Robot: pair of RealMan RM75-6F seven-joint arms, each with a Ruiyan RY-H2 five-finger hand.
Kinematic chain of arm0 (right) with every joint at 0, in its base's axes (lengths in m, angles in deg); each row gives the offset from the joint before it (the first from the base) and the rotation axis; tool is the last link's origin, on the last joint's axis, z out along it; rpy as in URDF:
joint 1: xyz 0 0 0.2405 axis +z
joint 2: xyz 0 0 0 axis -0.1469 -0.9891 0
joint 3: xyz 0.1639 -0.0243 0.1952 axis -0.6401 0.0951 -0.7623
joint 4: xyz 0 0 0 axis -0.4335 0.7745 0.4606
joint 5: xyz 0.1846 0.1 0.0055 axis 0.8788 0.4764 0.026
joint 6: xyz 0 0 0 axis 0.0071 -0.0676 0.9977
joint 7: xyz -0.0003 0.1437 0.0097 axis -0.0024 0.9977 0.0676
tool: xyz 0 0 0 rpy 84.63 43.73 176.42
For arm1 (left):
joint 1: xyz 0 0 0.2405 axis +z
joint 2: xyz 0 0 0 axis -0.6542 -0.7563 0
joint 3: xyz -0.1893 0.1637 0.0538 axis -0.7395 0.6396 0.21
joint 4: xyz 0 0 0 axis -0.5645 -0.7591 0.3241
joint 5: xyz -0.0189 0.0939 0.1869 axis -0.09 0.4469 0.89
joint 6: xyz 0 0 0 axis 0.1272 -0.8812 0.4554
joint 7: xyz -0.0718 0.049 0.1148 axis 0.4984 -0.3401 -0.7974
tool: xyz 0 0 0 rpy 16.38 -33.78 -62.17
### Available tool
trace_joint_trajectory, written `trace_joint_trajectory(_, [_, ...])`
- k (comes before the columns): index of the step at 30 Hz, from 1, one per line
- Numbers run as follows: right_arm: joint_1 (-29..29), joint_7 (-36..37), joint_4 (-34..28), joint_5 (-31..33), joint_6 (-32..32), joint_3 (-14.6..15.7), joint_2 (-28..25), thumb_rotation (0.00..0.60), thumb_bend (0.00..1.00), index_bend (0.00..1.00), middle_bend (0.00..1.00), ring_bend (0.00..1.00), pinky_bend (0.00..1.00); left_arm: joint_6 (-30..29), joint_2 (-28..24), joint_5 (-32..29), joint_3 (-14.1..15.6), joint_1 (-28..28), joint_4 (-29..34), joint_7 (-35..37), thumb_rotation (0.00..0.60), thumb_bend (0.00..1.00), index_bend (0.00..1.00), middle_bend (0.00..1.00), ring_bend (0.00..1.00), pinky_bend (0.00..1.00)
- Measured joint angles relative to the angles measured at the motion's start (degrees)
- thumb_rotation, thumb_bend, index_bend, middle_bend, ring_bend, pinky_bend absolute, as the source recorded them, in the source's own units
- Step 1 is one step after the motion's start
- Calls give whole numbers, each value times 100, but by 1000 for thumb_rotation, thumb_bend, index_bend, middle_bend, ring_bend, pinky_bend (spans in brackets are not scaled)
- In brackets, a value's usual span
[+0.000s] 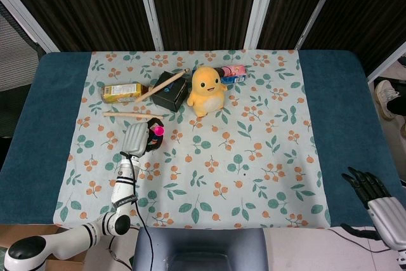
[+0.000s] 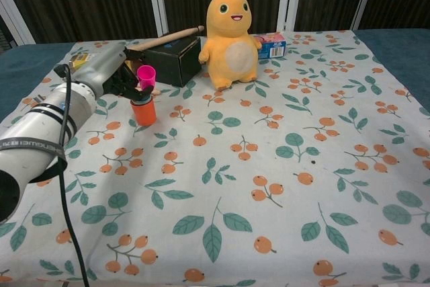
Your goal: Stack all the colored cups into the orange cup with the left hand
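Orange cup (image 2: pixel 144 111) upright, near black box (image 2: pixel 171 58), blue cup nested inside. Pink cup (image 2: pixel 146 76) pinched in left hand (image 2: pixel 111 72), poised directly above. Placing step; next: lower straight, release. Right hand (image 1: pixel 374 196) idle, fingers apart, empty.

The left hand (image 2: pixel 114 72) has a smooth silver-grey back and black fingers. Its arm (image 2: pixel 40 136) is a fat white tube with black rings and small grey letters. A thin black cable (image 2: pixel 67 186) runs along it. The right hand (image 1: pixel 380 204) is silver with black fingers.
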Motion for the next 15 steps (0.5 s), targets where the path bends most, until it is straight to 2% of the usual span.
trace_joint_trajectory(15, [-32,24,34,-34,60,-1,3,600,117,0,0,0,0,68,-251,-65,147,166,118,183,600,445,660,1000,1000,1000])
